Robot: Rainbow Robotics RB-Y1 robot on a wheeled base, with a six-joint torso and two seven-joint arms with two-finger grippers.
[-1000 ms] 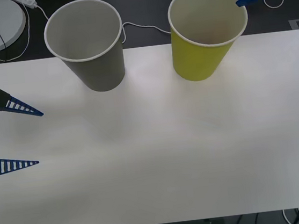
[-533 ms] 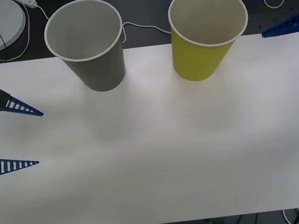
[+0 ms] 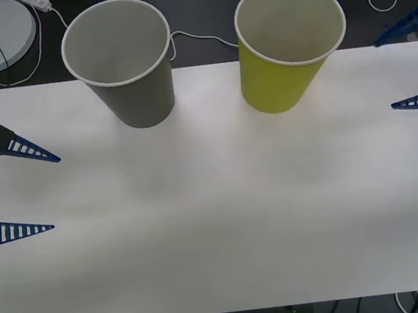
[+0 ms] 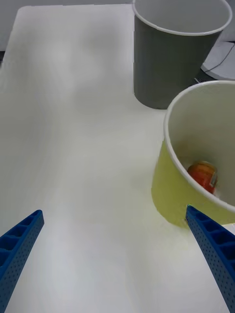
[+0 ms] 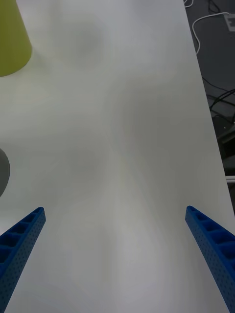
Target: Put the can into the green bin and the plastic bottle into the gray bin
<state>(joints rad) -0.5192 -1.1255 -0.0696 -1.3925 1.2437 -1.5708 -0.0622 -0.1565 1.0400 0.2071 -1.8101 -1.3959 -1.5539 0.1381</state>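
Starting at your left, the left gripper (image 3: 9,194) waits over the table's (image 3: 224,223) left edge with its blue fingers spread wide and nothing between them; you can treat that arm as parked, clear of both bins so it blocks nothing.

Next along the far edge stands the gray bin (image 3: 125,68), upright, mouth open toward you. Nothing can be made out inside it in the front view, and you have no plastic bottle anywhere on the tabletop, so that half of the job looks to have nothing to act on from here.

Just to its right, apart from it, stands the green bin (image 3: 287,49), also upright. Look into it through the right wrist view: the can (image 4: 203,177) lies at the bottom, orange body against the pale inner wall. That placement makes sense, since a tall tapered bin keeps a small dropped can from rolling back out. I would judge the can step done.

At the far right, the right gripper (image 3: 412,65) hangs off the table's right edge, beside and clear of the green bin, its fingers wide apart and empty. You would expect that after a release: splayed fingers cannot snag the rim on the way out.
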